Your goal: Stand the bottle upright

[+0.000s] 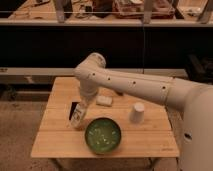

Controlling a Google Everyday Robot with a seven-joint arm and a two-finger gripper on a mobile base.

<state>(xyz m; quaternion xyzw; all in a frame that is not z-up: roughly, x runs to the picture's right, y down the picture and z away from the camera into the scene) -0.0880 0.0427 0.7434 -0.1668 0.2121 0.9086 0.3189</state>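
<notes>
Gripper well above left part of wooden table, clamped on bottle; bottle tilted, lower end near tabletop, just left of green bowl; white cup well apart

I log a green bowl near the front edge of the wooden bench, just right of the tool, which is well above the bench's left half. A white paper cup stands behind and right of the bowl. A small flat white block lies behind the bowl, apart from both.
</notes>
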